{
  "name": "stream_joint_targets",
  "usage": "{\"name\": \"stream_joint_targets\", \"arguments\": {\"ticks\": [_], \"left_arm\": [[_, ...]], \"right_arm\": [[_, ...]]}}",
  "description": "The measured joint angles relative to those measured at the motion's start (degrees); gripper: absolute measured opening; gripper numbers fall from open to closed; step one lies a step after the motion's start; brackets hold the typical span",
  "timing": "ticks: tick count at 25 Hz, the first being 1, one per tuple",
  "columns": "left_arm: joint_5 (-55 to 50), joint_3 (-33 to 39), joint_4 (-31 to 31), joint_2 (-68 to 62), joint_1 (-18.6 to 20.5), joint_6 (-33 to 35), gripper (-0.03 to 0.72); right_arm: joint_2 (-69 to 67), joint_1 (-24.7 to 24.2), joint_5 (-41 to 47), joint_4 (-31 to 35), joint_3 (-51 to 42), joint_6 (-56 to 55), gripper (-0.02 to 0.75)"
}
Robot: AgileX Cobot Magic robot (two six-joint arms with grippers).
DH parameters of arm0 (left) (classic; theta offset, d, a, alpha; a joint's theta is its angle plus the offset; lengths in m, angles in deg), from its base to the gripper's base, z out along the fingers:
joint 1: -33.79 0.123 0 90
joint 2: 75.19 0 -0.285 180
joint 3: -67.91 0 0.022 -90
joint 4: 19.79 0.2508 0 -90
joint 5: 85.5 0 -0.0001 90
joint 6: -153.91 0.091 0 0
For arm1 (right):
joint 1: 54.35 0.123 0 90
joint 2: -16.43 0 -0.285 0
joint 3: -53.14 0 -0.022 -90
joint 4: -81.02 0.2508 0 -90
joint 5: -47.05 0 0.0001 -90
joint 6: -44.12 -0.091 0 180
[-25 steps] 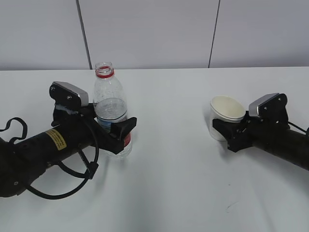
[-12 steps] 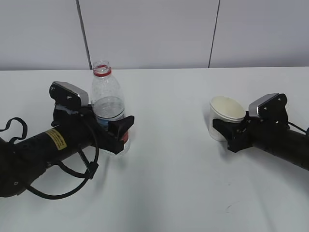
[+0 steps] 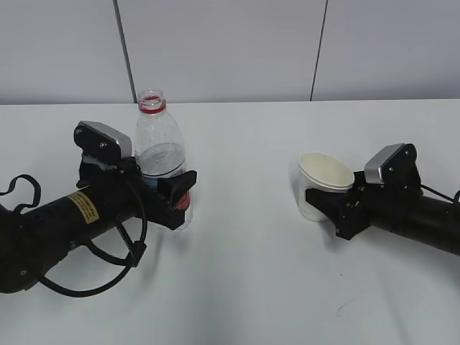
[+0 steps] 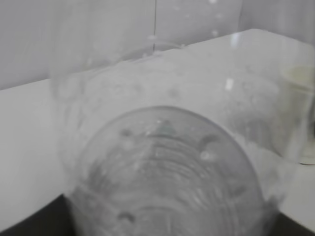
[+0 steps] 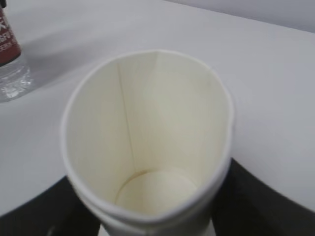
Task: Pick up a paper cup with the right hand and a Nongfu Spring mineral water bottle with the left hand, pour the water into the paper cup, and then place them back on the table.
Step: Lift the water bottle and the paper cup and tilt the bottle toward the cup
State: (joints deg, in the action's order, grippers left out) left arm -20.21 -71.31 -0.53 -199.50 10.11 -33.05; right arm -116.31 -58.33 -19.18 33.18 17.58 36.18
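Nongfu Spring mineral water bottle (image 3: 162, 157) stands upright on the table (image 3: 251, 273), between the jaws of my left hand (image 3: 162, 188), which press its sides. My right hand (image 3: 327, 205) squeezes the paper cup (image 3: 321, 185) oval, tilted, off to the right.

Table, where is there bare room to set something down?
The table is bare between the bottle and the paper cup, across the front, and along the back by the wall. It is crowded at each gripper.
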Motion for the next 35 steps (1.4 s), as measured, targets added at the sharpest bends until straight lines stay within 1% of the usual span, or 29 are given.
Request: {"name": "stream_joint_targets", "arguments": {"ticks": [6,9,13,18,24,28,35], "left_arm": [[-0.1,0.0,1.9,0.2,0.0,0.0,0.385],[-1.6,0.0,3.3,1.3,0.0,0.3,0.383],[-3.4,0.0,4.4,4.1,0.0,2.6,0.382],[-8.6,0.0,4.9,8.1,0.0,5.6,0.379],[-11.8,0.1,5.4,9.4,0.0,8.9,0.376],[-14.9,0.1,5.6,10.2,0.0,11.2,0.376],[-18.5,0.1,5.9,13.2,0.0,14.4,0.376]], "right_arm": [[2.9,0.2,0.3,-5.7,0.0,-3.1,0.438],[4.2,1.3,0.3,-6.0,0.0,-3.9,0.438],[4.6,5.2,0.3,-6.4,0.9,-4.8,0.438],[4.7,9.0,0.4,-6.6,2.4,-6.9,0.437],[4.7,11.2,0.4,-6.9,3.8,-9.5,0.437],[4.7,12.4,0.5,-8.4,4.0,-10.1,0.436],[4.7,12.6,1.9,-9.0,4.2,-11.3,0.436]]}}
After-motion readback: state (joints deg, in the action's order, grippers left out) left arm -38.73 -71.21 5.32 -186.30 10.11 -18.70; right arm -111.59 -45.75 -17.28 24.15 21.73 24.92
